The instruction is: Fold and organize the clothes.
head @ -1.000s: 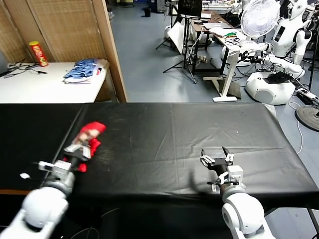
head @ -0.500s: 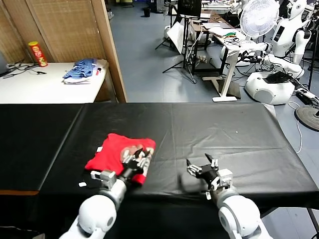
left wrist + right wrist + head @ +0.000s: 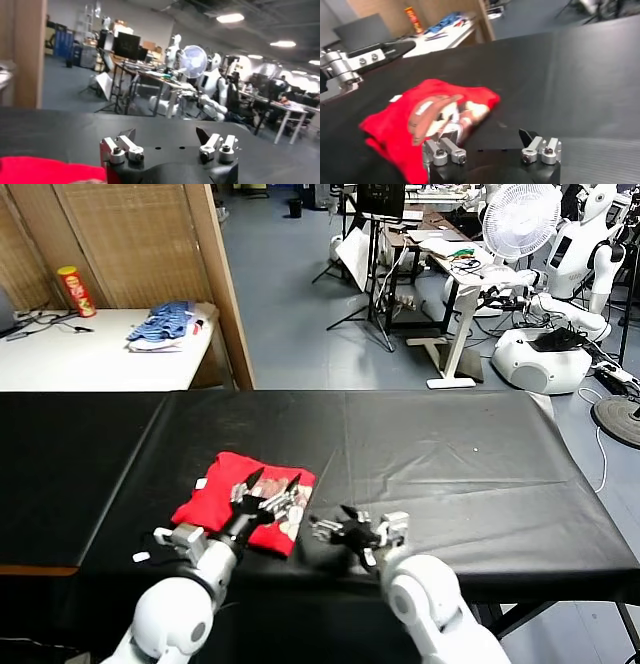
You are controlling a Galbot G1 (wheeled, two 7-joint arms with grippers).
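The T-shirt (image 3: 232, 499) lies on the table (image 3: 450, 454), left of centre, near its front edge.

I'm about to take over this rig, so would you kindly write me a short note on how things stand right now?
Left hand: open, holding nothing, over the near right edge of the red T-shirt.
Right hand: open, empty, low over the black table cover just right of the shirt.
T-shirt: a compact folded bundle on the near left part of the table, printed graphic showing at its right end.
Done: the shirt is folded and set down.
Left: tidy or square the bundle if needed, then withdraw both arms.
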